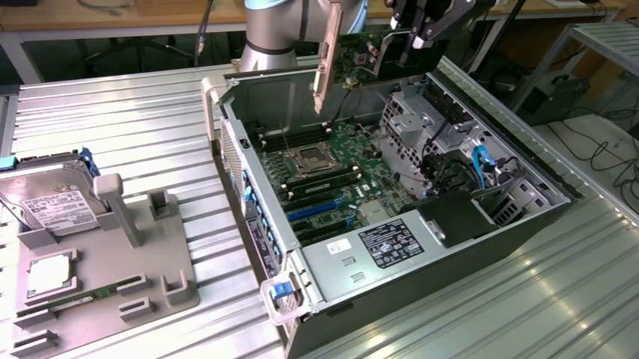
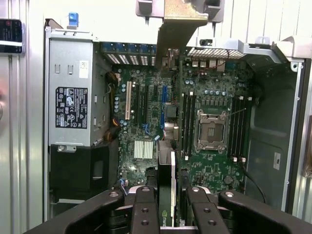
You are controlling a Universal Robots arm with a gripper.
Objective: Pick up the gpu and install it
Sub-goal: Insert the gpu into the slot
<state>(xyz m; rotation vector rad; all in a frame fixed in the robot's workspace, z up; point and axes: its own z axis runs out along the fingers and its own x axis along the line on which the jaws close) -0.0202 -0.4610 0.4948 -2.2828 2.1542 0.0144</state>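
The open computer case [image 1: 232,149] lies on its side with its interior exposed. Inside it sit the green motherboard [image 1: 340,161] with its bare CPU socket [image 1: 307,158], a silver power supply [image 1: 384,247] bearing a dark label, and blue cables [image 1: 482,166] beside the drive cage. At the exterior view's left, a grey holder [image 1: 120,277] carries a hard drive [image 1: 55,206] with a white label, a smaller silver CPU chip [image 1: 50,275] and a green memory stick [image 1: 95,293].

The gripper [image 1: 424,30] is clamped on the gpu [image 1: 352,46] and holds it in the air above the case, clear of the motherboard. The card's pale bracket [image 1: 325,63] hangs down toward the case's rear wall.

In the wrist view the two dark fingers [image 2: 145,209] press on either side of the card, which shows edge-on. The frame edge cuts off the gripper's upper part in the exterior view. Which slot the card hangs over cannot be told.

Everything rests on a ribbed metal table [image 1: 130,127]. A wooden bench [image 1: 60,19] runs behind it, a metal rack [image 1: 609,37] stands at the exterior view's right, and loose cords lie on the floor.
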